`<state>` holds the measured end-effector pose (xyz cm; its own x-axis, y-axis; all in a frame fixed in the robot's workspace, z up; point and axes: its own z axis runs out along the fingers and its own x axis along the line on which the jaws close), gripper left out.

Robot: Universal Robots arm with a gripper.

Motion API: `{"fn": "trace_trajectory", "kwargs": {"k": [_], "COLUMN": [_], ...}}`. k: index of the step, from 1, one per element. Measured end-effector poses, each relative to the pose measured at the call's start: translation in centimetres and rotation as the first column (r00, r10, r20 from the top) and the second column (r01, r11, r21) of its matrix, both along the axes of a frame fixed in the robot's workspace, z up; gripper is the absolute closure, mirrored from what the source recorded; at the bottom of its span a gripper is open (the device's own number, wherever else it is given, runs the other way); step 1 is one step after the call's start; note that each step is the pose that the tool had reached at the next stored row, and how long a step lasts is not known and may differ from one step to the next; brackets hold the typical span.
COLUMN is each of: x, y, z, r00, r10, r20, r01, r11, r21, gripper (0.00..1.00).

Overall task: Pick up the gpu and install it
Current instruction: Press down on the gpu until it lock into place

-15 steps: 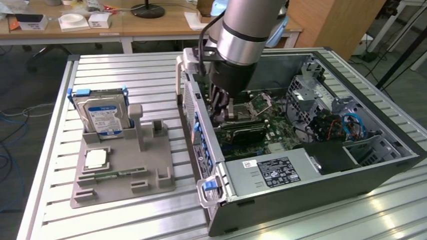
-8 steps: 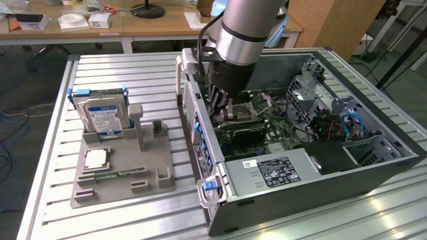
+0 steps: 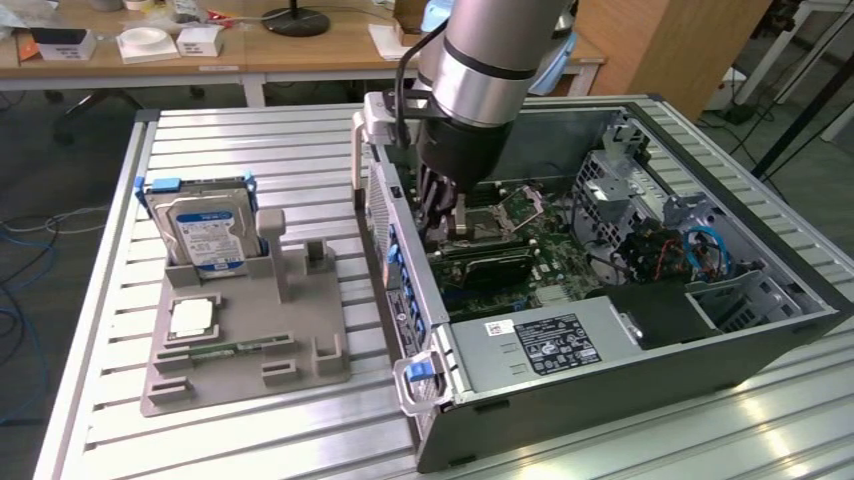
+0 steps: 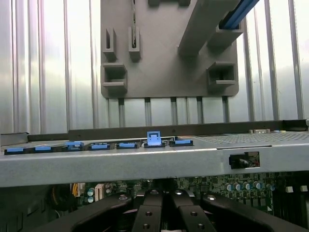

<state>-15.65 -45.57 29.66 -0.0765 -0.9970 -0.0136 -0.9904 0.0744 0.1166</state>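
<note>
- One grey holder (image 3: 247,375) sits toward the table's (image 3: 267,140) edge at the exterior view's left. It carries an upright hard drive (image 3: 200,235), and no dark card stands in it.
- The open computer case (image 3: 747,350) lies beside it, at the table's middle.
- My gripper (image 3: 447,225) reaches down inside the case, over the circuit board. It is not spread, but I cannot tell whether it is pinching anything.
- The gpu (image 3: 487,262), as I judge it, is the dark flat card on the board just beneath the gripper.
- I judge this to be the install step. Seating calls for the card squared to its slot and a straight downward press.
</note>
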Motion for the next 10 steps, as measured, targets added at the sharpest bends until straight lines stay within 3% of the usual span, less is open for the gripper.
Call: {"fn": "trace_trajectory", "kwargs": {"k": [10], "x": [-0.19], "y": [-0.07], "z": [0.30], "r00": [1.0000], "r10": [0.000], "r20": [-0.0055], "r01": [0.000], "r11": [1.0000], "r21": [-0.0002], "gripper": [0.89]}}
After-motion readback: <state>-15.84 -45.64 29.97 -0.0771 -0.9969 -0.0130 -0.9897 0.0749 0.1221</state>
